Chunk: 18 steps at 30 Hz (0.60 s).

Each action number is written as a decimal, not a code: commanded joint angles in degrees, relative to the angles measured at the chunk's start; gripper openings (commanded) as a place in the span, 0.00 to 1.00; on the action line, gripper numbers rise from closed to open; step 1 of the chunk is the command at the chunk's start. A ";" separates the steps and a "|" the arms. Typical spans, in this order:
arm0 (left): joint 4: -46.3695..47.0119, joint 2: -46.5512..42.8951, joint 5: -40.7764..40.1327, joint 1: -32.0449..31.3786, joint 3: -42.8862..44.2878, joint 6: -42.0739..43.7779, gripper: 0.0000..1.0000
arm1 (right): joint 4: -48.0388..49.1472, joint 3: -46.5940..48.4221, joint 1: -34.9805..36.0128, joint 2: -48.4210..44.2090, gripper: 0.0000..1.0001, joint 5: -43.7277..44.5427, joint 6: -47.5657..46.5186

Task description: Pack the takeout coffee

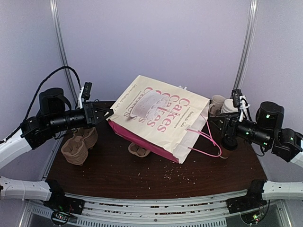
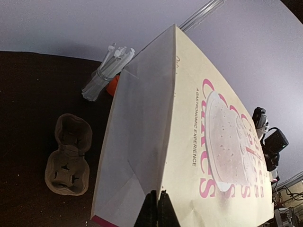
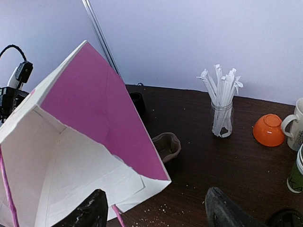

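Observation:
The takeout coffee (image 1: 228, 150), a brown cup with a black lid, stands on the table at the right, just under my right arm. A cream paper bag (image 1: 158, 116) with pink lettering and pink handles lies tilted, its mouth facing right. My left gripper (image 1: 107, 114) is shut on the bag's bottom fold, seen in the left wrist view (image 2: 157, 208), and holds that end up. My right gripper (image 1: 215, 122) is open and empty beside the bag's mouth. In the right wrist view it (image 3: 156, 215) faces the bag's white and pink inside (image 3: 80, 156).
A stack of cardboard cup carriers (image 1: 78, 146) sits at the left. One carrier (image 1: 138, 150) lies under the bag. A jar of wrapped straws (image 3: 221, 106), an orange bowl (image 3: 268, 130), a mug (image 3: 296, 125) and paper cups (image 1: 229, 106) stand at the back right. Crumbs dot the table (image 1: 142, 175).

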 commanded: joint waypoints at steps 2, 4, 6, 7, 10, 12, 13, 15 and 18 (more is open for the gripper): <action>3.37 -0.46 3.59 0.45 -0.66 -1.77 0.00 | 3.94 2.24 -0.10 3.33 0.70 -2.61 -4.58; 3.86 -0.77 3.92 0.43 -1.06 -2.12 0.00 | 3.74 3.63 -0.10 5.53 0.66 -4.12 -5.61; 4.43 -0.99 4.49 0.37 -1.59 -2.49 0.00 | 3.33 4.69 -0.10 7.52 0.59 -5.70 -6.34; 4.52 -1.15 4.67 0.43 -1.84 -2.62 0.00 | 3.14 5.11 -0.11 8.38 0.54 -6.43 -6.62; 4.60 -1.27 5.04 0.45 -2.57 -2.83 0.00 | 3.43 5.74 -0.04 9.53 0.37 -7.95 -6.83; 4.61 -1.37 5.18 0.44 -2.87 -2.78 0.00 | 3.59 5.94 -0.10 9.73 0.26 -8.80 -6.66; 4.61 -1.37 5.15 0.38 -2.89 -2.53 0.00 | 3.43 6.19 -0.09 9.96 0.21 -9.16 -6.58; 4.41 -1.38 5.00 0.45 -2.71 -1.89 0.00 | 2.46 6.92 -0.11 10.29 0.10 -9.88 -6.55; 3.44 -1.04 4.65 0.45 -1.93 -0.50 0.04 | -0.17 8.38 -0.06 10.79 0.00 -10.55 -6.31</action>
